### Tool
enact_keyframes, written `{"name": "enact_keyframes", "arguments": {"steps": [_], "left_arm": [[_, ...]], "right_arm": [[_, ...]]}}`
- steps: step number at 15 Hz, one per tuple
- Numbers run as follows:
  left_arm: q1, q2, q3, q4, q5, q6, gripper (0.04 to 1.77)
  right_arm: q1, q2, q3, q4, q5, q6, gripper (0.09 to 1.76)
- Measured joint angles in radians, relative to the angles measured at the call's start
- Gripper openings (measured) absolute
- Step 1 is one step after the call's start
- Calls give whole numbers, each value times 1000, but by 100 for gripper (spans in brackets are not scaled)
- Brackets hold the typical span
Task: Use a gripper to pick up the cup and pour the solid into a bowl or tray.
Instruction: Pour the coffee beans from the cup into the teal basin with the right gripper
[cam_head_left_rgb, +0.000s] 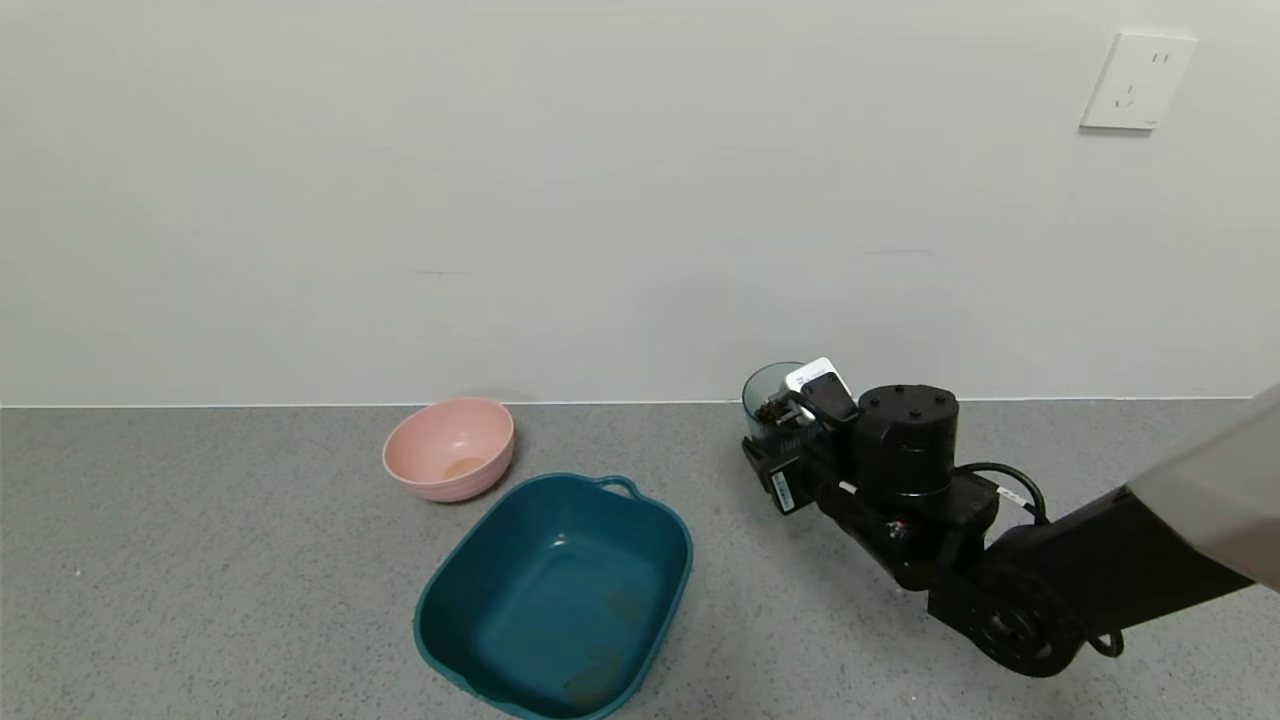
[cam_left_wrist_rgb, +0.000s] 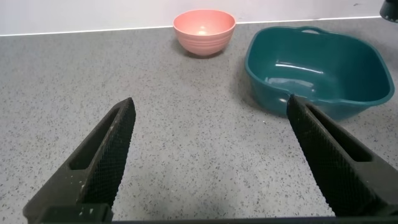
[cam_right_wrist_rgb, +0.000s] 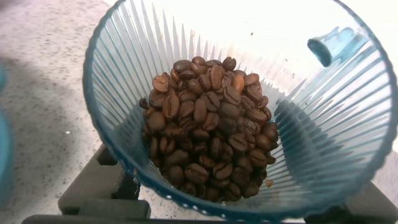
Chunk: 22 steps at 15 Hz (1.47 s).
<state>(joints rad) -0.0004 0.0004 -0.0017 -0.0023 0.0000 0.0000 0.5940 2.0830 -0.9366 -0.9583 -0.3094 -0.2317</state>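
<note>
The ribbed translucent blue-grey cup (cam_head_left_rgb: 768, 392) sits between the fingers of my right gripper (cam_head_left_rgb: 785, 445) at the back of the counter, near the wall and to the right of the basin. The right wrist view looks down into the cup (cam_right_wrist_rgb: 348, 124), which holds a heap of dark brown beans (cam_right_wrist_rgb: 208, 130); its teal handle (cam_right_wrist_rgb: 329, 46) is at the rim. My right gripper (cam_right_wrist_rgb: 205, 158) is shut on the cup. The dark teal basin (cam_head_left_rgb: 445, 585) stands in the middle. My left gripper (cam_left_wrist_rgb: 211, 155) is open and empty, well above the counter, facing the basin (cam_left_wrist_rgb: 367, 93).
A round pink bowl (cam_head_left_rgb: 449, 448) stands just behind and left of the basin; it also shows in the left wrist view (cam_left_wrist_rgb: 204, 30). The grey speckled counter (cam_head_left_rgb: 200, 560) ends at a white wall with a socket (cam_head_left_rgb: 1138, 80) at the upper right.
</note>
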Motion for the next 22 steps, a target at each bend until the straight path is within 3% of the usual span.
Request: {"name": "enact_keyframes", "arguments": {"steps": [8, 12, 19, 22], "left_arm": [[0, 0, 0, 0, 0, 0, 175], [0, 0, 0, 0, 0, 0, 175], [0, 0, 0, 1, 0, 0, 175], [0, 0, 0, 0, 0, 0, 175]], "right_arm": [[6, -98, -171, 332, 76, -103, 136], [23, -112, -254, 457, 107, -225, 136], [95, -100, -303, 595, 101, -429, 136], [140, -94, -323, 704, 49, -467, 136]]}}
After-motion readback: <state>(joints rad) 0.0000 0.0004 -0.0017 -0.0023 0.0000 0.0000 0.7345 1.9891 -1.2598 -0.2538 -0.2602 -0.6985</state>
